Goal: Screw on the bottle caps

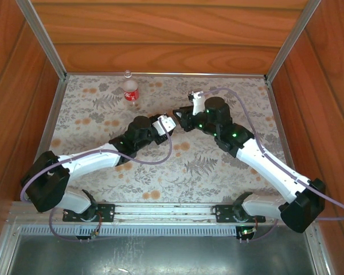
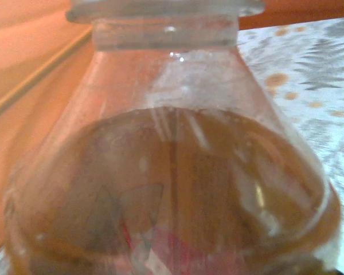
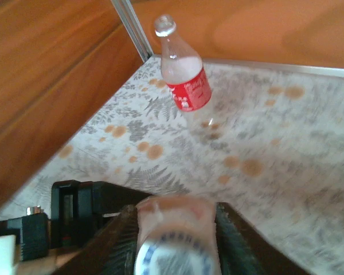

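Amber bottle (image 2: pixel 172 172): clamped in the closed left gripper (image 1: pixel 166 125), well apart from the red-label bottle (image 1: pixel 130 91), nearer than it and to its right. Cap (image 3: pixel 173 255) sits between the right gripper (image 3: pixel 178 243) fingers; whether they pinch it cannot be determined. Recommend gripping squarely and turning without tilt while the left hold stays firm.

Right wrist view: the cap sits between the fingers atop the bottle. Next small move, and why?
Probably close the right end effector on the bottle cap and twist it: its fingers flank the cap, and the left end effector steadies the amber bottle.
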